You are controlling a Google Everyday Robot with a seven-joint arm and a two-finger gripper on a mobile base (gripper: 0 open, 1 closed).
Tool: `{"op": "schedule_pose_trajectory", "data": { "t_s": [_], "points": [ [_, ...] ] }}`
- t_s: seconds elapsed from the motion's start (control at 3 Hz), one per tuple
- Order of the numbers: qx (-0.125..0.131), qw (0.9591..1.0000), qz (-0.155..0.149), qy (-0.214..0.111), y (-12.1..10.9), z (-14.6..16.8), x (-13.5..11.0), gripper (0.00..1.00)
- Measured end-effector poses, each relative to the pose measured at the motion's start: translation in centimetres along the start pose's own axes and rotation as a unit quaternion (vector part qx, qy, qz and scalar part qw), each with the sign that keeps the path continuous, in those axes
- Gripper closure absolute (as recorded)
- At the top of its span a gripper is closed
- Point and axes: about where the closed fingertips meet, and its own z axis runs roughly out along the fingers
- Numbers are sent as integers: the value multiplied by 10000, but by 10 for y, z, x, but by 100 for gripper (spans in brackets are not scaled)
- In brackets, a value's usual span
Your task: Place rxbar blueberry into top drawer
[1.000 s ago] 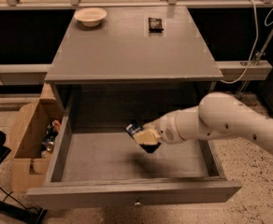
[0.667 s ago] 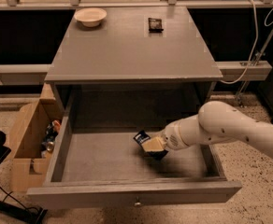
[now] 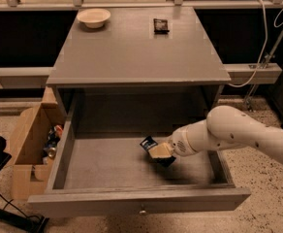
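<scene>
Grey cabinet top (image 3: 132,52) at rear, carrying pale bowl (image 3: 93,17) and small black packet (image 3: 161,25); both well apart from work area, not involved. Below, drawer (image 3: 132,198) pulled out toward camera, knob (image 3: 142,210) on front panel. Just beside its left wall, cardboard box (image 3: 27,149) w/ cans (image 3: 52,142), on speckled floor (image 3: 267,198). White arm (image 3: 238,135) reaching in from right, over drawer's right wall. At its end, gripper (image 3: 162,154) low inside drawer, right of centre, letting go of snack bar (image 3: 149,143). Bar no longer pinched, tilted, blue end sticking out up-left; contact of lower end w/ drawer floor: cannot tell. Judged: placement nearly done, release under way. Risks as assessed: (1) flip or skid of bar if let go tilted and off floor; low consequence, walls all round. (2) Clinging of slick wrapper to gripper, then riding up w/ it on withdrawal and ending outside drawer. (3) Knock to right wall or front panel from arm on careless lift-out, w/ drawer shifted or bar jolted. (4) Crushing of bar against floor if pressed down further before fully open. Recommend: open fully, pause, lift straight up, keep off right wall. Far right, cable (image 3: 265,42) well apart from arm; no concern judged.
</scene>
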Motion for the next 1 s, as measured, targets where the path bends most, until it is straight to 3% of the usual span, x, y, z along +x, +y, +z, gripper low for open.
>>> {"op": "schedule_pose_trajectory", "data": {
  "t_s": [0.67,1.0],
  "points": [
    [-27,10000,-11,14,2,3,0,12],
    [-38,10000,-15,19,3,4,0,0]
  ]
}}
